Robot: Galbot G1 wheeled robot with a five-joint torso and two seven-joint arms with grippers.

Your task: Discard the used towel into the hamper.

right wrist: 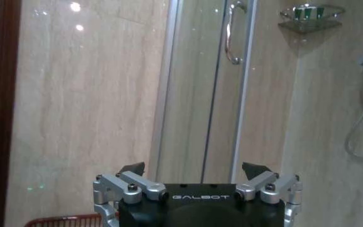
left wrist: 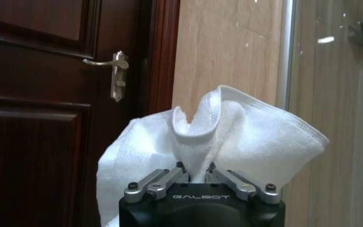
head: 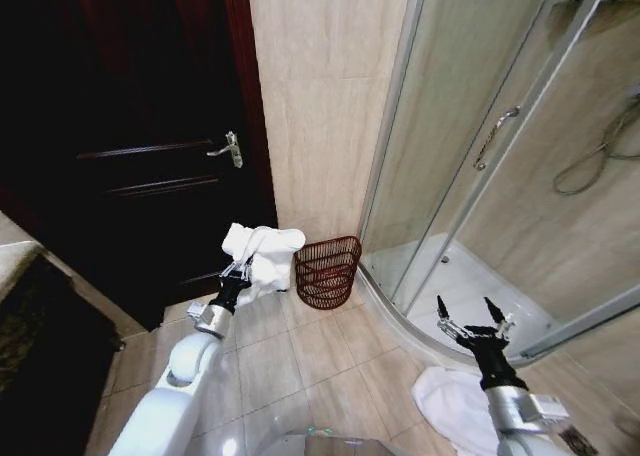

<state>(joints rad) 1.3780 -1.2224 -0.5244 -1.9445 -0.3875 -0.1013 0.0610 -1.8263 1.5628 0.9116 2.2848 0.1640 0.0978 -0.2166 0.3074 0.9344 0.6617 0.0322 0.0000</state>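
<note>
Centre frame, my left pincer (head: 238, 272) grips the white towel (head: 262, 251) beside the hamper (head: 327, 271); carrying step; next, move over its rim; right pincer (head: 472, 319) open, empty.

Head camera: high, looking down at floor. Wrist cameras: level, close behind each claw, facing wall; head and right wrist share the basket (head: 327, 270) corner.
</note>
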